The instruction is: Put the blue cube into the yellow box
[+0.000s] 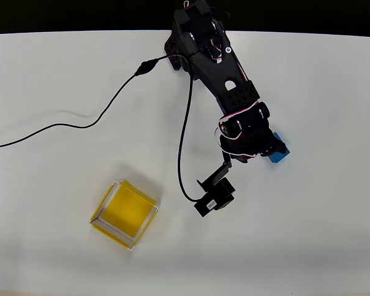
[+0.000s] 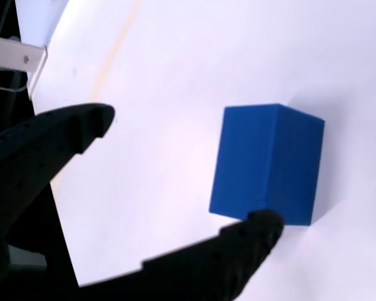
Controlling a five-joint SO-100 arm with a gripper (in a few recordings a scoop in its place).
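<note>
Blue cube (image 2: 267, 163) on table — well apart from yellow box (image 1: 124, 213).

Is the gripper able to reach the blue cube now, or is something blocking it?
Probably yes. In the wrist view the gripper is open, one fingertip already at the blue cube, with bare table between the fingers.

Overhead looks straight down; wrist view, perhaps tilted, hugs table (image 1: 49, 92).
</note>
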